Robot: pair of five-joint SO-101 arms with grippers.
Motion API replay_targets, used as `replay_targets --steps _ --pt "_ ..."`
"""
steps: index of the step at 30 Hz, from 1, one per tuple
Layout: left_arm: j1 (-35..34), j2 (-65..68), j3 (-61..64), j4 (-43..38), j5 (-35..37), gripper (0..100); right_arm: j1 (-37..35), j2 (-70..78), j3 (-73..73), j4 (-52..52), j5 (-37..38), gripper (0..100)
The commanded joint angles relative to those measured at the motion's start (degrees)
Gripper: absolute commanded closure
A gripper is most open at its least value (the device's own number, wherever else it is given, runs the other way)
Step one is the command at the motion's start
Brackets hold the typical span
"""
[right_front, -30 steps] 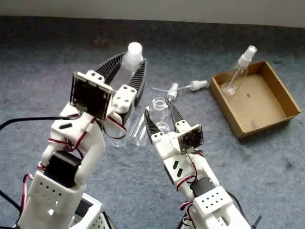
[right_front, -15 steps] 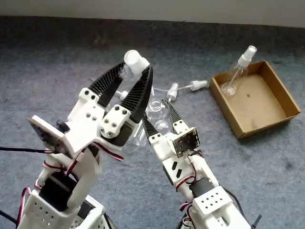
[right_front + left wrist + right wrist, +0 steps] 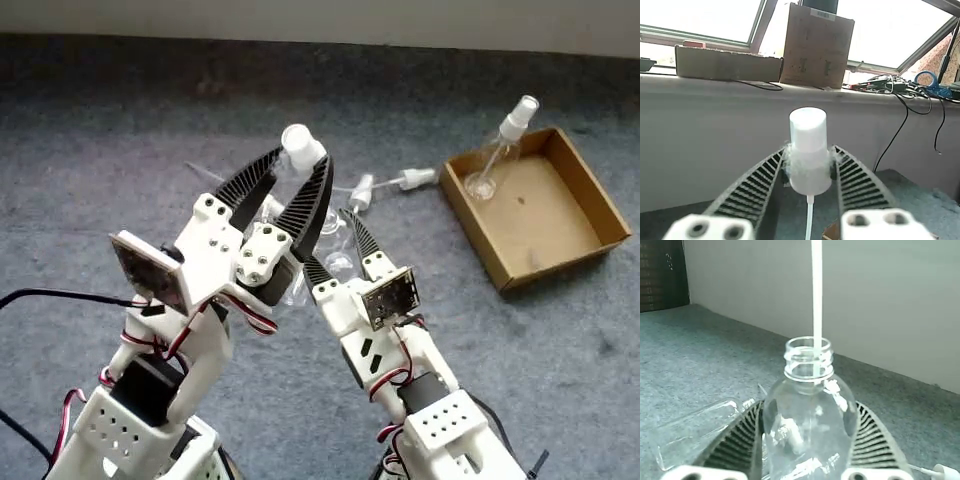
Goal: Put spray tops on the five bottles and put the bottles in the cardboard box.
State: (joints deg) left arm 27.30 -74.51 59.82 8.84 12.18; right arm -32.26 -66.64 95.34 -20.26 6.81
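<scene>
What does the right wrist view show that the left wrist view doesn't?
Right wrist: the open bottle in the right gripper, a second bottle lying beside it. Left wrist: the white spray top clamped in the left gripper. Both: the top's dip tube, reaching down into the bottle's neck.

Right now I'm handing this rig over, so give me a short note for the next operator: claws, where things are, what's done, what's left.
Left claw: shut on a spray top, whose tube dips into the open bottle's neck; not seated.
Right claw: shut on the open bottle, upright.
Done: one capped bottle leans in the cardboard box.
Loose: two spare tops on the carpet near the box; an uncapped bottle lies by the right claw.
Left: seat this top, box the bottle, then do the rest.
</scene>
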Motion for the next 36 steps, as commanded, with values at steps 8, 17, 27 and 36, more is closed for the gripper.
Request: replay_targets --steps 8,17,27,36 --pt "1.2 -1.0 7.6 -1.1 1.2 99 -0.4 -1.0 6.0 -1.4 0.5 89.7" --pt "1.2 -1.0 14.2 -1.4 1.2 99 -0.4 -1.0 6.0 -1.3 0.5 89.7" --pt "1.4 -1.0 16.7 -1.4 1.2 99 -0.4 -1.0 6.0 -0.9 0.5 89.7" --pt "1.5 -1.0 16.7 -1.4 1.2 99 -0.4 -1.0 6.0 -0.9 0.5 89.7"
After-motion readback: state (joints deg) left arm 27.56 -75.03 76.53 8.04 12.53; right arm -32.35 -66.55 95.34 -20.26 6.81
